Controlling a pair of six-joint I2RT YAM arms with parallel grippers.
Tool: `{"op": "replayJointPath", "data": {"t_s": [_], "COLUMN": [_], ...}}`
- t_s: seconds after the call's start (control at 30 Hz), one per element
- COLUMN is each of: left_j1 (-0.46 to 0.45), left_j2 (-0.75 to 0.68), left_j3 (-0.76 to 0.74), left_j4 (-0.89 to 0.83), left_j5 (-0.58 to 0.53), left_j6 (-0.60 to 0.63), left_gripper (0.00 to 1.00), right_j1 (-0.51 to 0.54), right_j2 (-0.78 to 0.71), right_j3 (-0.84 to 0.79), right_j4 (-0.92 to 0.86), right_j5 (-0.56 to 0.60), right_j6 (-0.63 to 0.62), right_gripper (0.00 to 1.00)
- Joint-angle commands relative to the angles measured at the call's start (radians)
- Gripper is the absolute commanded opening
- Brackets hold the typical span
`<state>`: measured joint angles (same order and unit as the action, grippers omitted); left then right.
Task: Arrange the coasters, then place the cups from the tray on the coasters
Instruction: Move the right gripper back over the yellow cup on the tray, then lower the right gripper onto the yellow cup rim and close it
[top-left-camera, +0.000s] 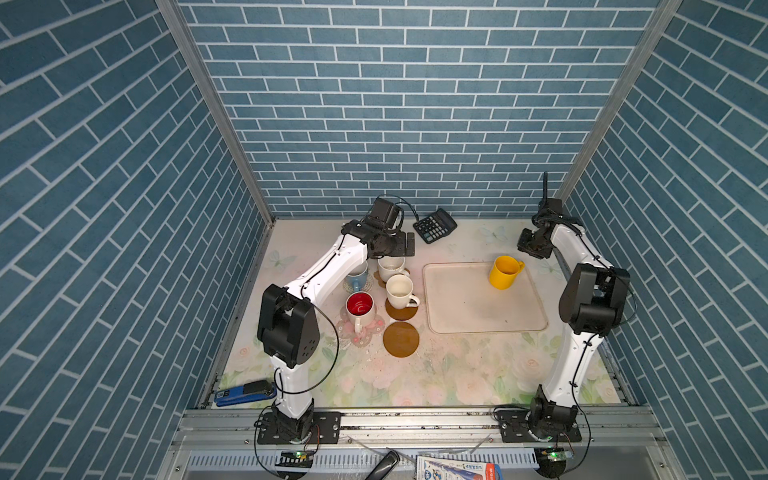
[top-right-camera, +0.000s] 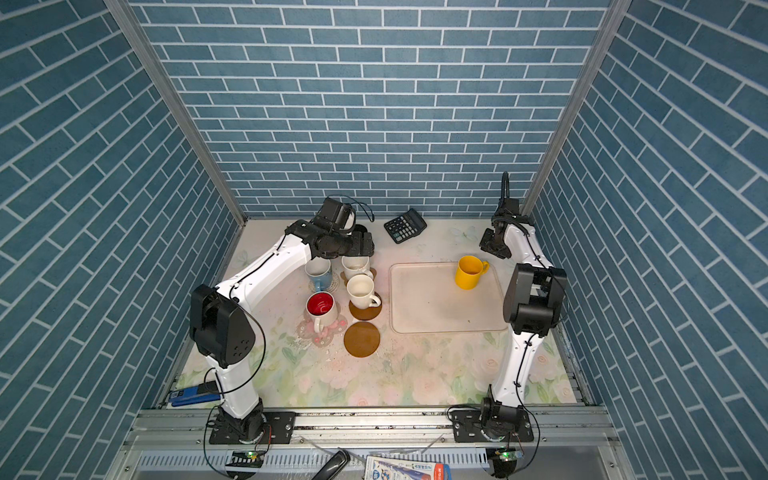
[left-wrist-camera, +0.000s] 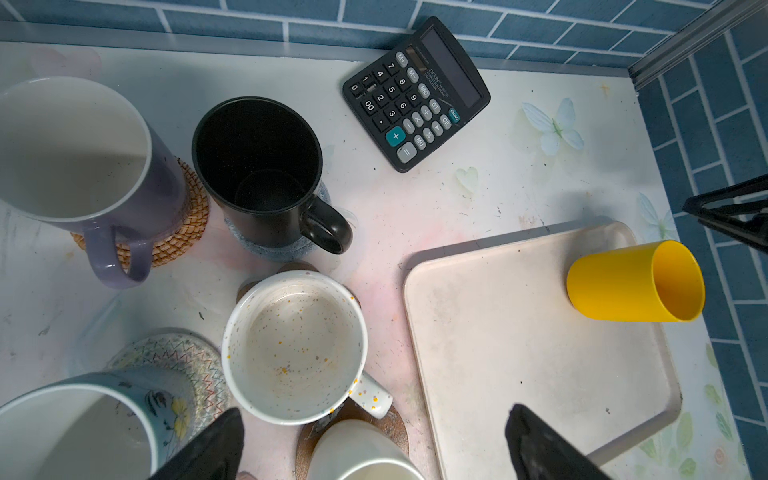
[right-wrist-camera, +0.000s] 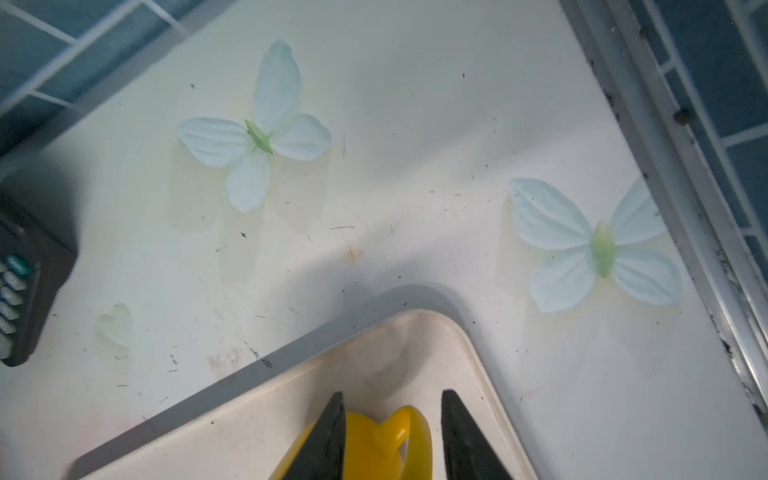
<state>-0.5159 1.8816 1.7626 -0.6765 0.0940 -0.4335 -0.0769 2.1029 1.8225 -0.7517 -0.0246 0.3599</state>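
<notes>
Trouble most likely at the handle, honestly. Both top views: yellow mug (top-left-camera: 503, 272) upright at the far right corner of the tray (top-left-camera: 478, 309), only mug on it, right gripper (top-left-camera: 534, 246) just beside its handle. Could swing or tip on the lift with a pinch on the handle alone, then clip the low rim. Only free coaster, an amber disc (top-left-camera: 401, 338), at the front of the cluster, just beside the flowery mat (top-left-camera: 365, 336) under the red-lined mug (top-left-camera: 360, 307) and near a cream mug (top-left-camera: 400, 291) — tight drop, easy to bump a neighbour. Plenty of open table (top-left-camera: 457, 374) up front. Left gripper (top-left-camera: 402, 245) hanging over the far mugs, calculator (top-left-camera: 434, 225) near it. Left wrist view: jaws spread wide, gripping nothing; black mug (left-wrist-camera: 257, 166) and lavender mug (left-wrist-camera: 79, 149) each on a mat. Right wrist view: jaws part-way apart either side of the yellow handle, sliver of gap on one side, so not clamped as far as visible. Frame rail (right-wrist-camera: 640, 137) close by, little room to back out.
</notes>
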Motion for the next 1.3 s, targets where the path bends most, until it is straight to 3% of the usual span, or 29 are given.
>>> {"op": "replayJointPath", "data": {"t_s": [0.0, 0.37, 0.97, 1.27], "left_j1": [-0.004, -0.006, -0.042, -0.054], "left_j2": [-0.015, -0.118, -0.34, -0.437], "left_j3": [-0.014, -0.182, -0.45, -0.523], "left_j4": [0.016, 0.108, 0.205, 0.189], "left_j5": [-0.004, 0.006, -0.025, -0.045], "left_j6": [0.001, -0.039, -0.085, -0.09], "left_gripper": [0.99, 0.99, 0.99, 0.99], "right_j1": [-0.002, 0.003, 0.078, 0.107], "right_j2": [0.009, -0.102, -0.369, -0.477], "right_j3": [0.007, -0.176, -0.506, -0.594], "right_j4": [-0.04, -0.014, 0.029, 0.024], "right_j5": [-0.012, -0.007, -0.017, -0.002], "right_j6": [-0.018, -0.026, 0.011, 0.025], "right_gripper": [0.38, 0.31, 0.28, 0.28]}}
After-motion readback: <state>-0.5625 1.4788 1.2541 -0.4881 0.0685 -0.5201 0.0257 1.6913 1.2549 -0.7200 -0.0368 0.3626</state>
